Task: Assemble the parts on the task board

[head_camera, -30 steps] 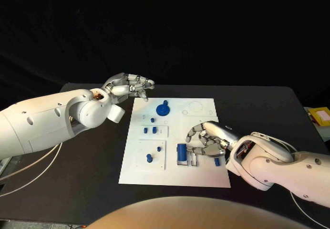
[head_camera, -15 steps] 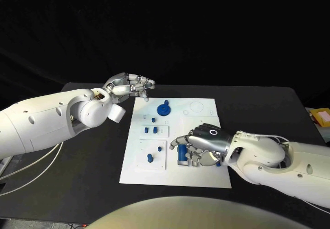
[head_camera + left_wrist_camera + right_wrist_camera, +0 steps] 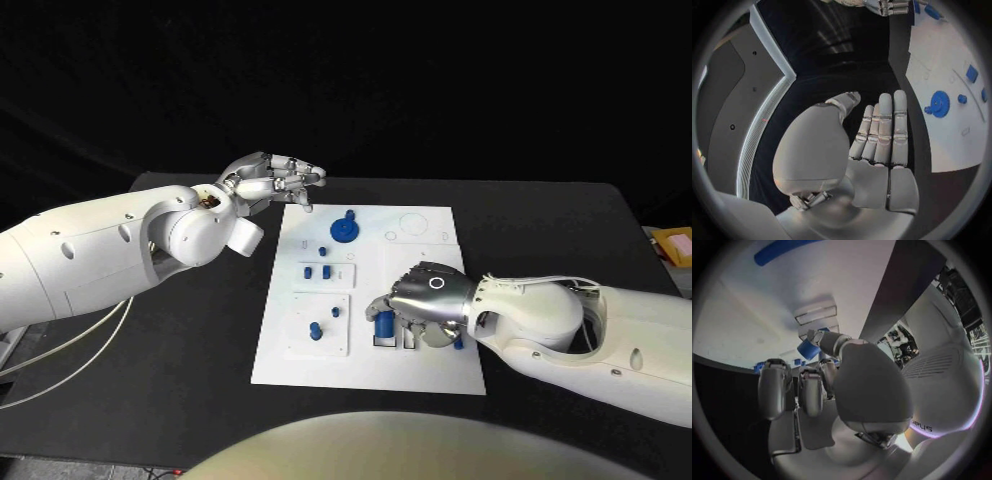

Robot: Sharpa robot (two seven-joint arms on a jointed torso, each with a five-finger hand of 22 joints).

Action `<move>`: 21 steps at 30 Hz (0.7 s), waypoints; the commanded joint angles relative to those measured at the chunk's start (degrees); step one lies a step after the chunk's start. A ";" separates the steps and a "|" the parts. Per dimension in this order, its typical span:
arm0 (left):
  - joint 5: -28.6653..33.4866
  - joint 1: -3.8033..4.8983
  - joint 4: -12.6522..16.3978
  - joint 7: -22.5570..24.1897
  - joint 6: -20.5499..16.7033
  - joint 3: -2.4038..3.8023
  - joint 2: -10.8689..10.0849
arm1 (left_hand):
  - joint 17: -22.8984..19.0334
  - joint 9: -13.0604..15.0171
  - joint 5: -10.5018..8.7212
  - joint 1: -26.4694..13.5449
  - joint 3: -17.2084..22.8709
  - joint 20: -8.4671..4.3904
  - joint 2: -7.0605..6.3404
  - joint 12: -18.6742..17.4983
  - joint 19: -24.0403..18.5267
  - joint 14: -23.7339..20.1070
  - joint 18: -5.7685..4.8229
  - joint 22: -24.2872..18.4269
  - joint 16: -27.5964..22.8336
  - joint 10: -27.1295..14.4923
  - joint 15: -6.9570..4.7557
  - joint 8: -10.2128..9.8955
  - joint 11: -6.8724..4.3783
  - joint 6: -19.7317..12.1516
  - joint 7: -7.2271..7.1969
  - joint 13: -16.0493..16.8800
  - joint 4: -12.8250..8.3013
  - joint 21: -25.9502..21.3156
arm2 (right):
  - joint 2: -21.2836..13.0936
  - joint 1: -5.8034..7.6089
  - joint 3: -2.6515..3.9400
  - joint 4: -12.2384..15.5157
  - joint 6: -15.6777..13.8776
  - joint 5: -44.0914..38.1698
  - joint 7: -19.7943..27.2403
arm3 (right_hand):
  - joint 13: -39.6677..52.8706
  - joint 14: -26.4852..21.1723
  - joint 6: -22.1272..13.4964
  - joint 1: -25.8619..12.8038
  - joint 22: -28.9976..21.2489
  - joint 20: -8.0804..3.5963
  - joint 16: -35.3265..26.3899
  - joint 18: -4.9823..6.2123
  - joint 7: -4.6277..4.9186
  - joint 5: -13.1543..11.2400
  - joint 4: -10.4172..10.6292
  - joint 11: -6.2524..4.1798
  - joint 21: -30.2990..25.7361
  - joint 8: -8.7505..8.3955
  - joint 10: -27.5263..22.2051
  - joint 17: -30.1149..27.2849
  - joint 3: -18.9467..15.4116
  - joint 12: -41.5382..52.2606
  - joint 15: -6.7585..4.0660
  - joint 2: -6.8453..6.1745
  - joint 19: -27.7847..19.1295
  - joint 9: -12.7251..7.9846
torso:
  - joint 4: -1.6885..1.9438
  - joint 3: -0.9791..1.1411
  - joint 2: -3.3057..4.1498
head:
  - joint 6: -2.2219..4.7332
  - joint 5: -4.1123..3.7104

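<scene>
The white task board (image 3: 361,368) lies mid-table. A blue cylinder (image 3: 382,323) rests in a holder near the board's front right. My right hand (image 3: 427,300) covers it palm down, with the fingers curled about it. In the right wrist view the thumb touches the blue cylinder (image 3: 809,349). A blue gear (image 3: 342,229) stands at the board's far side, and several small blue pieces (image 3: 306,271) sit left of centre. My left hand (image 3: 274,178) hovers over the board's far left corner and holds nothing. Its fingers (image 3: 882,130) lie straight and together near the blue gear (image 3: 939,104).
Another small blue piece (image 3: 457,340) lies on the board beside my right hand. A yellow object (image 3: 671,243) sits at the table's right edge. Black table surface surrounds the board (image 3: 942,142) on every side.
My right hand has turned palm down and shifted left onto the blue cylinder, its fingers closing round it. The left hand has stayed where it was.
</scene>
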 commanded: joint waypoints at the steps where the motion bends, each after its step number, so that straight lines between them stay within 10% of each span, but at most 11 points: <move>1: 0.14 0.03 0.08 0.42 1.17 0.03 0.07 | -0.08 0.09 0.27 0.17 -0.33 0.01 0.19 0.38 0.20 -0.15 0.68 -0.08 -0.22 -0.43 0.36 0.28 0.12 -0.41 -0.13 -0.08 0.03 -0.26 | 0.34 0.12 -0.06 -0.20 4.24 -3.88 -2.42 | 3.27 5.01 0.84 -0.61 11.77 -0.39 0.32 0.34 0.07 -0.38 -0.21 -0.18 0.25 0.36 -0.06 11.58 0.53 0.21 -0.27 0.42 0.79 0.14 | -0.01 0.03 0.01 | 0.01 0.02; 21: 0.14 0.03 0.17 0.35 1.23 0.03 0.08 | -0.08 0.09 0.27 0.17 -0.33 0.01 0.19 0.38 0.20 -0.15 0.68 -0.08 -0.22 -0.43 0.36 0.28 0.12 -0.41 -0.13 -0.08 0.03 -0.26 | 2.57 0.18 -0.26 -1.52 2.62 -2.68 -1.32 | 4.27 5.25 5.11 -3.35 12.37 -0.67 0.75 -0.12 1.55 -2.37 -0.77 0.09 2.65 2.27 1.38 12.50 1.64 1.90 -0.61 1.58 1.82 0.82 | 0.01 -0.05 -0.02 | 0.01 0.21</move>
